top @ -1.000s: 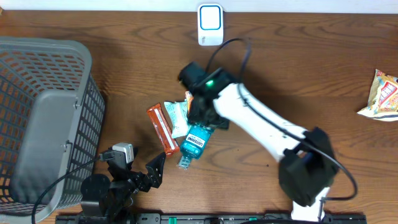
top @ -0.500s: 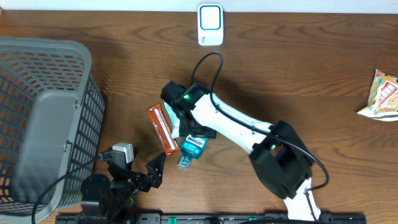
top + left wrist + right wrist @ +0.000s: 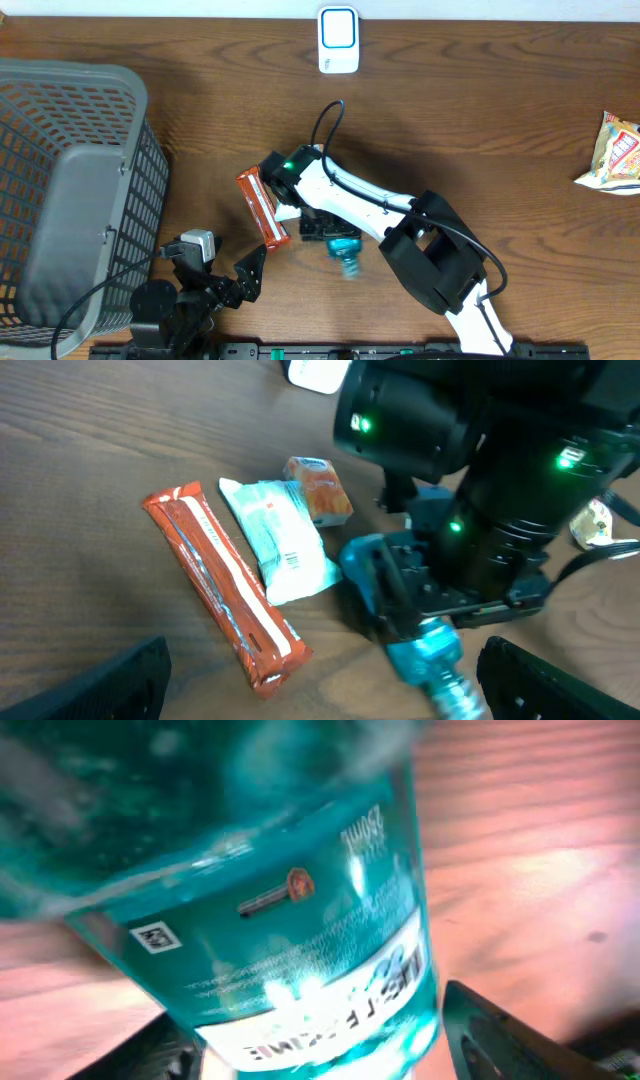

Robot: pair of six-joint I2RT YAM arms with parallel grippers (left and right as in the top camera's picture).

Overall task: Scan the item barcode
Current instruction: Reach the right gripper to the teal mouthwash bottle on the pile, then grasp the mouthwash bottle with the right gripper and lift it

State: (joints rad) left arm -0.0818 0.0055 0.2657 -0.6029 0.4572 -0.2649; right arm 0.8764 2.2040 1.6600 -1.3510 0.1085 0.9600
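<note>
Bottle: between my right hand's fingers, not yet clamped, neck toward me, scanner well beyond
Left hand: apart, idle

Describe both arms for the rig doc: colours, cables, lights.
Right arm: white links, black joint housings, a green LED lit near the wrist, and a black cable looping off it. Left arm: all black, with a silver-grey box on top. The left gripper has black fingers.
</note>
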